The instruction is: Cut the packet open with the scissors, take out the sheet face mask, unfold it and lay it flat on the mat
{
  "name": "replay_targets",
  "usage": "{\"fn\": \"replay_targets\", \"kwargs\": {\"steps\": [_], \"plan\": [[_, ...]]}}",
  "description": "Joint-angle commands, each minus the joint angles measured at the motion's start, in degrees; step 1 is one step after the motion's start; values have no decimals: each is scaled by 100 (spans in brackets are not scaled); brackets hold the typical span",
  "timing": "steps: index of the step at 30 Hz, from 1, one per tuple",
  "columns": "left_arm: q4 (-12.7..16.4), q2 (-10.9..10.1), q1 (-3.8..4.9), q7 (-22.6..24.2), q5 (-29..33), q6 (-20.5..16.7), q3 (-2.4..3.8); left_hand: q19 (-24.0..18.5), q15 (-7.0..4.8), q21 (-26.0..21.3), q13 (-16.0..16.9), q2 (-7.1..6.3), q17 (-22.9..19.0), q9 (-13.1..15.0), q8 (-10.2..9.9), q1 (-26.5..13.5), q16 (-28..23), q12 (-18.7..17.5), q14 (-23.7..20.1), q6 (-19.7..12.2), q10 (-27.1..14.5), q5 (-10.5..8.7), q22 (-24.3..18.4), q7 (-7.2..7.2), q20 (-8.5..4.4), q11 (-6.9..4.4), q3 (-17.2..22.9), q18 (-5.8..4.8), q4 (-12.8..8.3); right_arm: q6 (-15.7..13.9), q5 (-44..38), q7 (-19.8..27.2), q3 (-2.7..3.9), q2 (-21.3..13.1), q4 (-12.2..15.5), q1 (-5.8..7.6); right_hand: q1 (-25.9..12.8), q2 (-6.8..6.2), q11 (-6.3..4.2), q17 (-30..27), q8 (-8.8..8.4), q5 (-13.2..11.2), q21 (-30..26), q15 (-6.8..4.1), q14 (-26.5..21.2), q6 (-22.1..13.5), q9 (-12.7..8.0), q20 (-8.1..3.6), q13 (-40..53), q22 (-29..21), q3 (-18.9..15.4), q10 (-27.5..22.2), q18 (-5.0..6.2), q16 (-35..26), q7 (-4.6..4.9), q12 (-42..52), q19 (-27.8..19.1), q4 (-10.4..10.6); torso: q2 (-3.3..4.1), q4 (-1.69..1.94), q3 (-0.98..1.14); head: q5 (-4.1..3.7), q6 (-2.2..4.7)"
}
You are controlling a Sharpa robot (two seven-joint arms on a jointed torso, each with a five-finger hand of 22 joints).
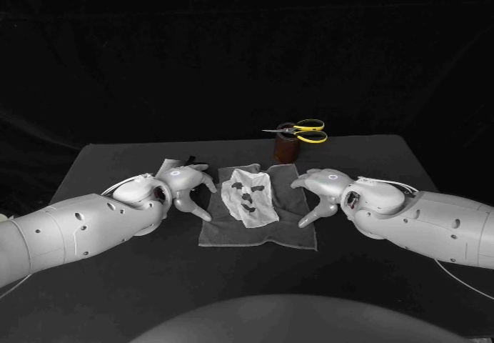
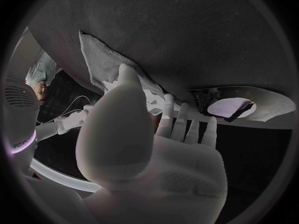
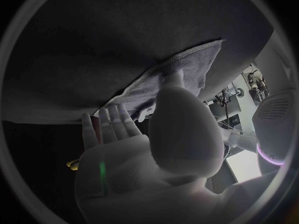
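Note:
A white sheet face mask (image 1: 248, 196) with dark eye and mouth holes lies spread on the grey mat (image 1: 258, 232) in the middle of the table. My left hand (image 1: 180, 186) hovers at the mat's left edge with fingers spread and nothing in it. On the mat's right edge my right hand (image 1: 321, 191) is also empty, fingers pointing down at the cloth. The yellow-handled scissors (image 1: 300, 131) lie across the top of a brown holder (image 1: 285, 150) behind the mat. The mat (image 2: 99, 59) shows past my left hand (image 2: 143, 149), and the mat (image 3: 181, 67) past my right hand (image 3: 149, 149).
A dark scrap, perhaps the packet (image 1: 185, 161), lies behind my left hand. The black table (image 1: 123, 157) has free room at the front and on both sides of the mat.

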Motion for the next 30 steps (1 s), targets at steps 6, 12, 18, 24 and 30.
{"fn": "replay_targets", "kwargs": {"steps": [6, 12, 18, 24, 30], "plan": [[-33, -88, -97, -507, -152, 610, -92, -5, -30, -40, 4, -1, -5, 48, 11, -37, -24, -29, -2, 107, 8, 17, -7, 47, -34, -14, -9, 93, 9, 1399, -515, -765, -131, -281, 8, -129, -85, -21, -56, -15, 33, 25, -6, -52, -19, 33, -4, -36, 16, -15, -89, 7, 69, -53, 27, 42, -5, -57, -1, 1, -1, -36, 0], [27, -126, -97, -444, -84, 508, -92, -15, -26, -42, 2, -3, 4, 47, 6, -48, -8, -52, 22, 105, -12, 17, -21, 41, -34, -18, -10, 100, 9, 1604, -514, -903, -131, -402, 175, -129, -121, -23, -64, -18, 32, 25, -2, -60, -24, 22, -11, -41, 17, -4, -90, 11, 79, -58, 20, 43, 10, -58, 1, 15, 2, -29, 0], [74, -172, -96, -403, -33, 449, -93, -18, -22, -43, 1, -4, 9, 46, 1, -50, 0, -69, 41, 104, -19, 17, -27, 47, -33, -9, -11, 104, 9, 1724, -488, -987, -132, -533, 403, -128, -142, -24, -68, -16, 26, 24, 4, -63, -13, -3, -22, -44, 16, 15, -93, 3, 87, -58, 16, 42, 38, -58, -2, 5, -8, -16, 0], [125, -193, -96, -296, 34, 306, -93, -22, 15, -43, -7, -8, 10, 38, -26, -34, -1, -118, 64, 66, -86, 16, -34, 25, -19, -10, -15, 110, 9, 1571, -454, -1093, -132, -605, 574, -127, -199, -26, -73, -30, 11, 24, 9, -59, -55, -62, -49, -44, 11, 13, -98, -42, 103, -73, 10, 35, 46, -57, 1, 0, -8, -14, 0], [192, -263, -95, -90, 205, -132, -87, -4, 208, -37, -6, -13, 24, 23, -75, -14, 22, -174, 129, -6, -115, 14, -24, 2, 36, 60, -23, 112, 8, 586, -272, -1006, -131, -648, 633, -127, -321, -35, -49, -70, -127, 22, 54, -7, -183, -586, -261, 0, -20, 94, -112, -380, 137, -122, 24, -3, 202, -58, -1, 4, 0, -13, 0]]}}
